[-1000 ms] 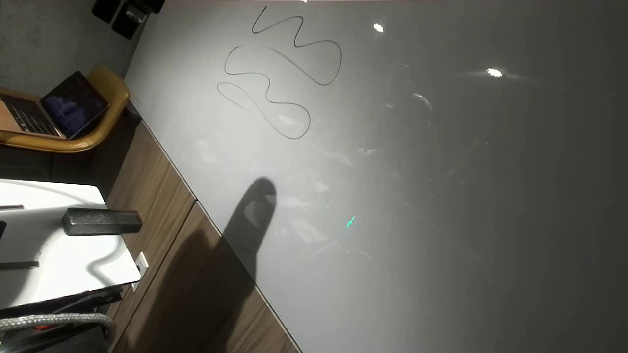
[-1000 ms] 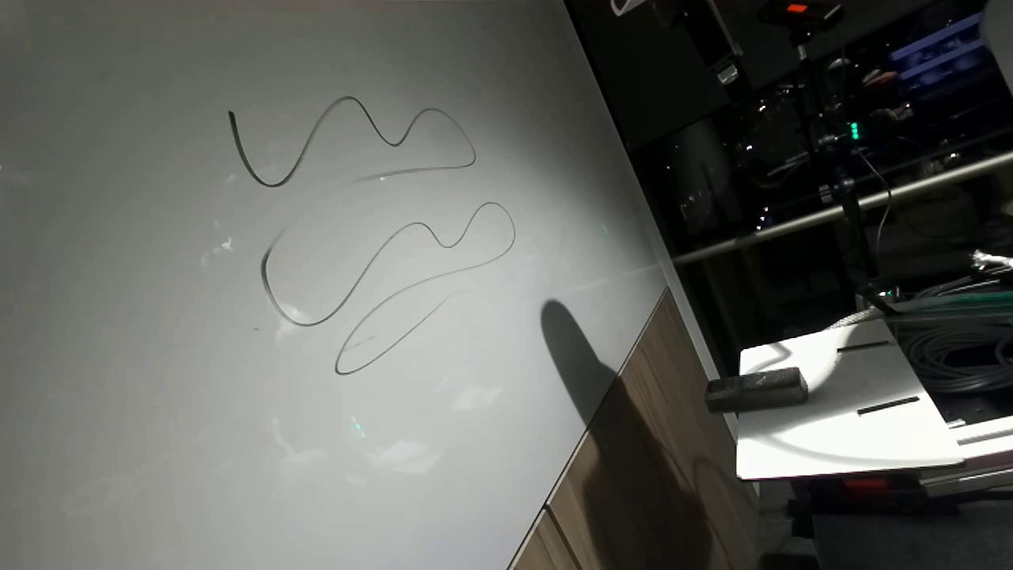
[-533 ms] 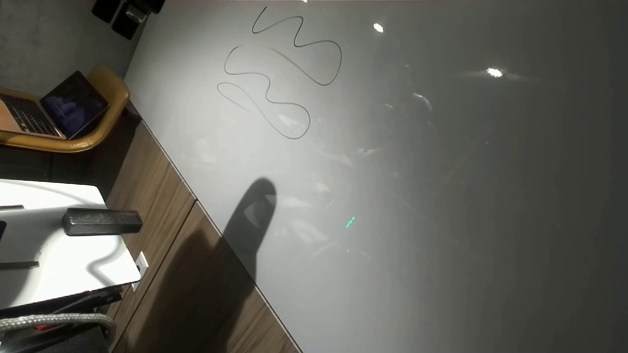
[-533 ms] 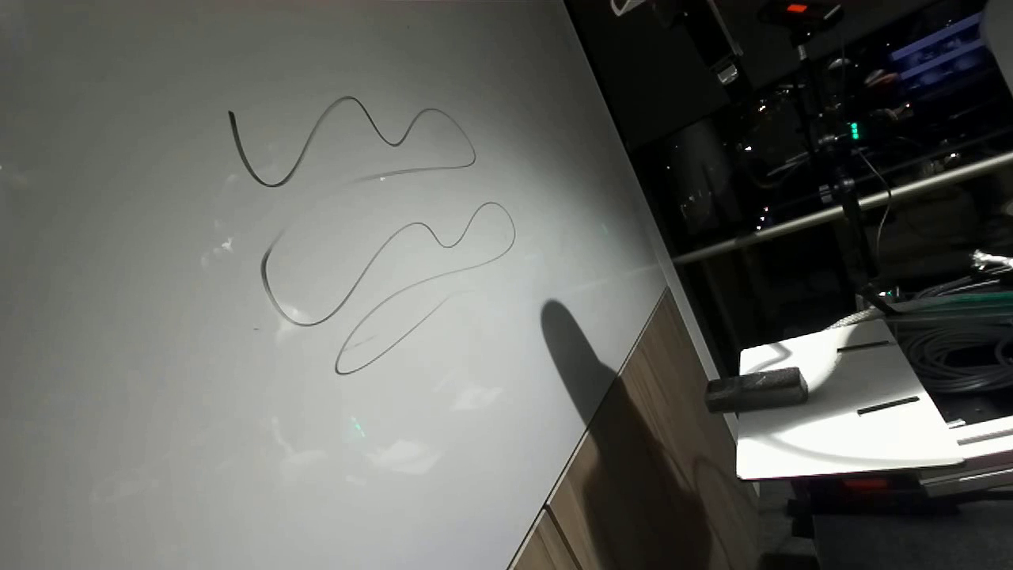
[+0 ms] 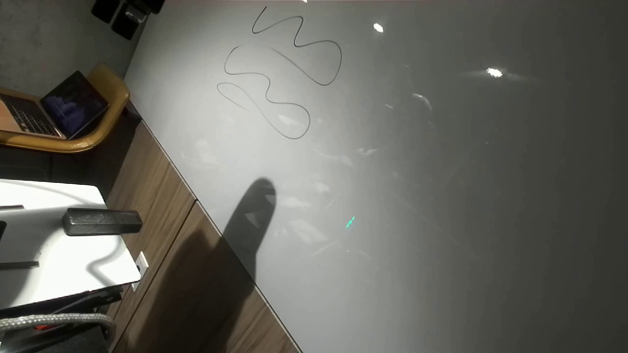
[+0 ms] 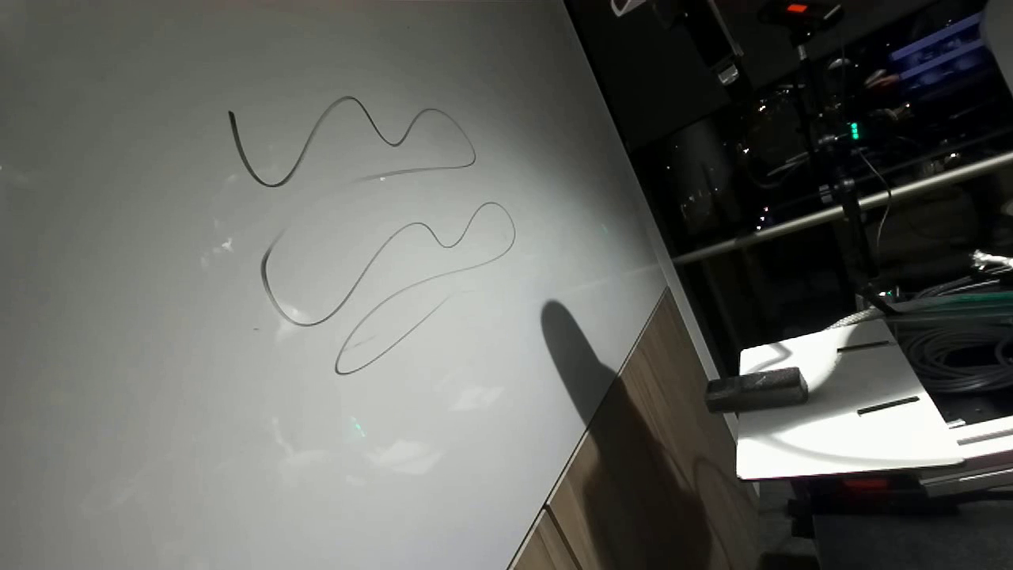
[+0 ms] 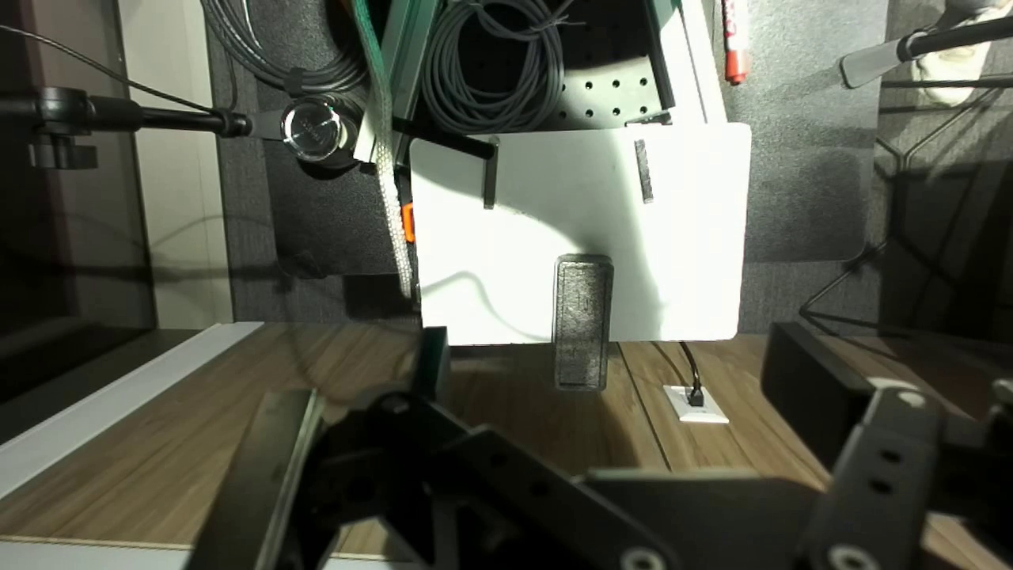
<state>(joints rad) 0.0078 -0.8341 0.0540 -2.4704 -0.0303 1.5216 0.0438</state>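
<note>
While the jaws stand spread and hold nothing, the black block (image 7: 583, 321) overhangs the table (image 7: 475, 245).
It lies at about the middle of the edge facing the wood panel (image 7: 506, 388), one end out past that edge and the rest on the table; both exterior views agree. Because that end has no support, a downward knock on it, or a nudge from jaws arriving off-centre, could tip or sweep the block off. An approach might also stop short or press too hard, depth being hard to judge under the shadow (image 7: 586, 190) crossing the table. A low pass could catch the plug (image 7: 696, 396) in the socket (image 7: 710, 412) beyond that edge, toward one corner.
</note>
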